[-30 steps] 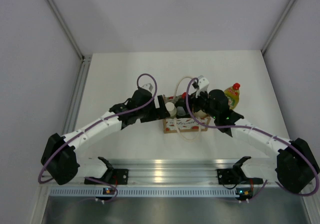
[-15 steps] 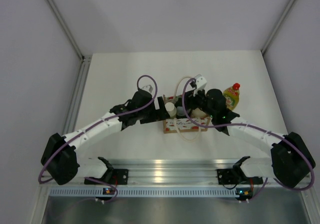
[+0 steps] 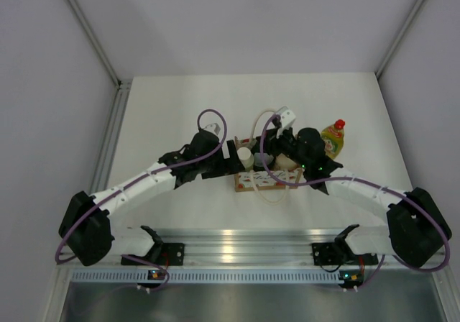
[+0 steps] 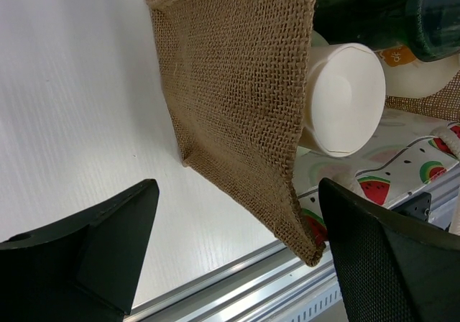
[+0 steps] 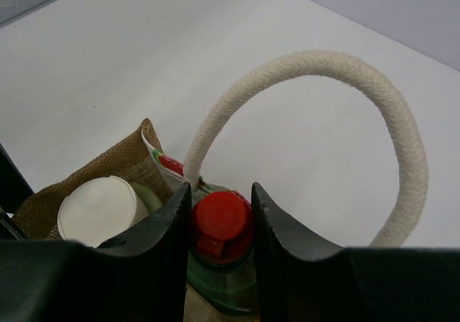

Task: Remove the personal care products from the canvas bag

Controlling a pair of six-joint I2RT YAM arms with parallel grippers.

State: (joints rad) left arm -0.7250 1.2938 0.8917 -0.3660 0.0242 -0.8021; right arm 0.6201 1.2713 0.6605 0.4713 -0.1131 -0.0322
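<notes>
Above canvas bag (image 5: pixel 115 165) — right hand (image 5: pixel 220 201) clamps red cap (image 5: pixel 221 230).

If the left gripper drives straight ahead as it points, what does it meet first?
Probably the canvas bag: its burlap end wall lies dead ahead of the open jaws, white-capped bottle just behind. Depth is unclear.

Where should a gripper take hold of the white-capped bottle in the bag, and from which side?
Probably by its white cap, from above: the bottle stands upright, and little but the cap shows above the canvas bag, whose walls cover its body.
</notes>
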